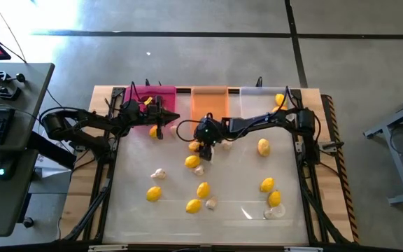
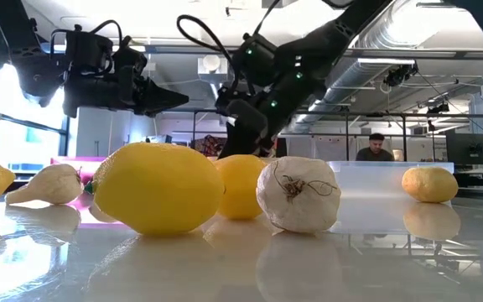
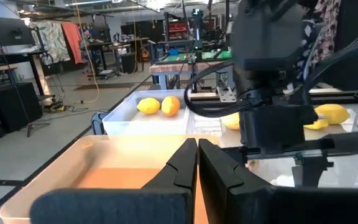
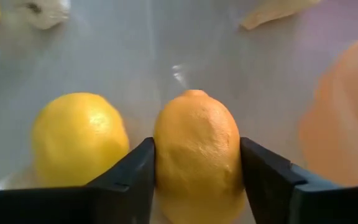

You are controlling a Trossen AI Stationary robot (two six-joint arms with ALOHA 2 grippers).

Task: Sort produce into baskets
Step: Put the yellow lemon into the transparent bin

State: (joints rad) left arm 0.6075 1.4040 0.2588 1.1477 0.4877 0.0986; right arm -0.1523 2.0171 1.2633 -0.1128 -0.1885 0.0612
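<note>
Right wrist view: right tool (image 4: 196, 163) clamped on an orange lemon (image 4: 197, 149) resting on the counter (image 4: 135, 56). Neighbouring yellow lemon (image 4: 79, 140) sits just beside; lifting may nudge it rolling. Left tool (image 3: 196, 163) closed, empty, pointing toward orange basket (image 3: 104, 163).

You've got a wooden-edged table (image 1: 103, 94) with a glossy white top. Along its far edge sit a pink basket (image 1: 161, 92), an orange basket (image 1: 209, 100) and a clear basket (image 1: 256, 101), side by side. Scattered on the white top: lemons (image 1: 154, 194), garlic bulbs (image 1: 159, 173), and a clear plastic scrap (image 1: 276, 212) near the right front corner.
</note>
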